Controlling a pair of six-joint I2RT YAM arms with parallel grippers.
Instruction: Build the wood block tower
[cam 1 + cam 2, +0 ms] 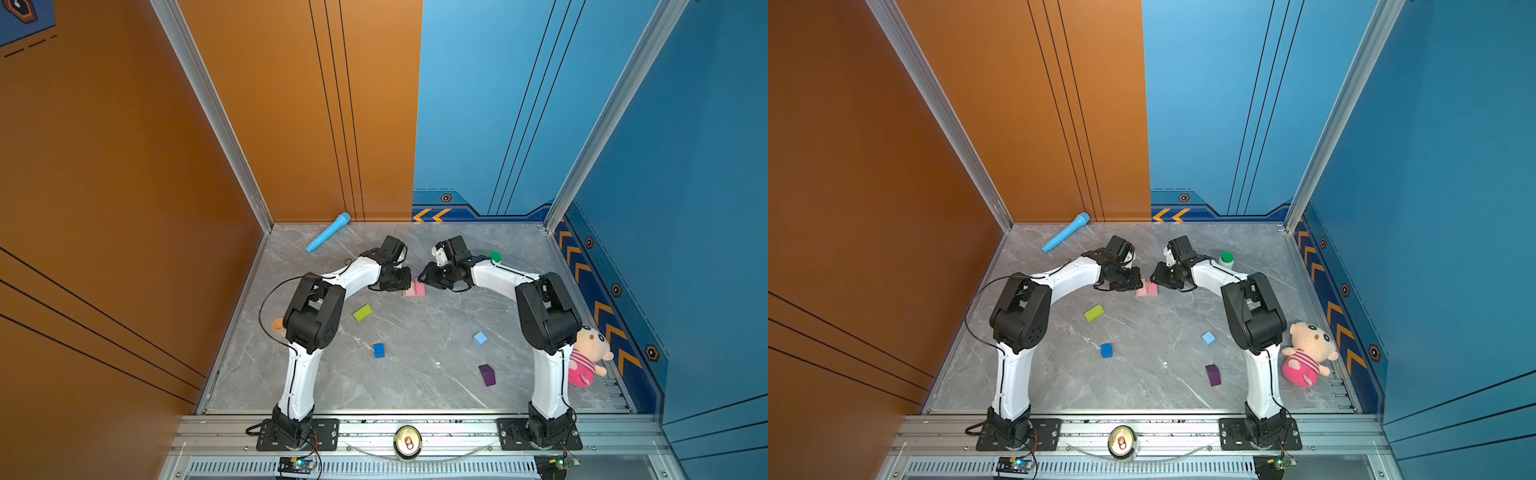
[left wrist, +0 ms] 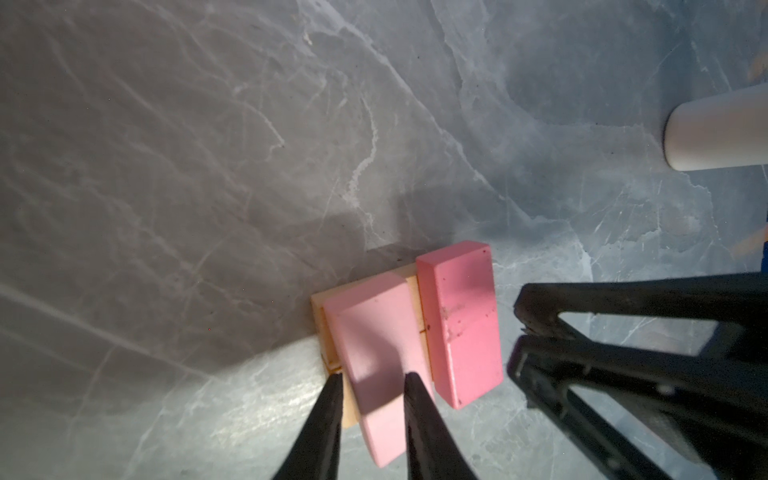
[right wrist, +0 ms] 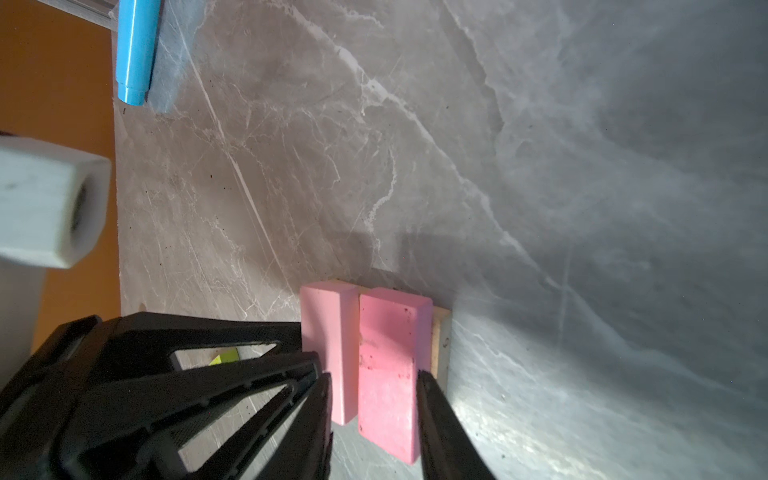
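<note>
Paler pink bar (image 2: 374, 332) & darker pink bar (image 2: 457, 324) sit side by side on tan bars (image 2: 318, 305), mid table (image 1: 419, 374); left gripper (image 2: 372, 380) straddles paler, right gripper (image 3: 374, 376) darker; pinched or loose, can't tell; square them flush, release gently, lift straight.

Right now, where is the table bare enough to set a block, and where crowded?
Bare: the middle between lime-green bar, dark-blue cube and light-blue cube; the back strip, microphone to bottle. Crowded: pink bars, left gripper and right gripper astride.
</note>
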